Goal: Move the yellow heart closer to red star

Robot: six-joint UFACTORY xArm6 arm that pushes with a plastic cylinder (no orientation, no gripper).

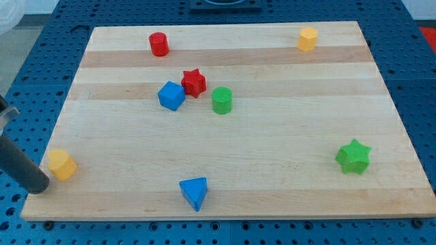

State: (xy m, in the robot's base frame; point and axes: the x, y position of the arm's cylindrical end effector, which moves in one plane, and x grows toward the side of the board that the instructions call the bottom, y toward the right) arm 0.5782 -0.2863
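The yellow heart [61,165] lies near the board's left edge, low in the view. The red star [194,82] sits up and to the right of it, near the board's upper middle, between a blue cube [171,96] and a green cylinder [221,100]. My rod comes in from the view's left edge and my tip [39,186] rests just left of and below the yellow heart, a small gap apart from it.
A red cylinder [159,43] stands at the top left and a yellow hexagonal block [307,39] at the top right. A green star [353,156] lies at the right and a blue triangle [194,192] near the bottom edge. The wooden board [272,156] lies on a blue perforated table.
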